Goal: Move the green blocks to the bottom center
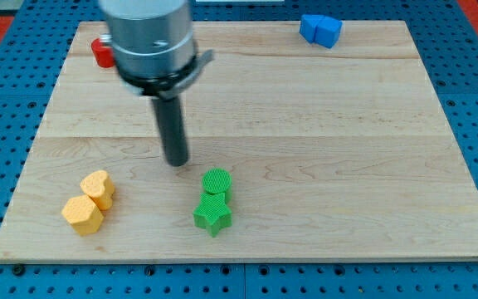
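Note:
Two green blocks sit touching near the view's bottom centre: a round green block and, just below it, a star-shaped green block. My tip rests on the wooden board, a little up and to the left of the round green block, apart from it. The rod hangs from the grey arm head at the view's top left.
Two yellow blocks lie at the bottom left: a heart-shaped one and a hexagonal one, touching. A red block sits at the top left, partly hidden by the arm. Blue blocks sit at the top right edge.

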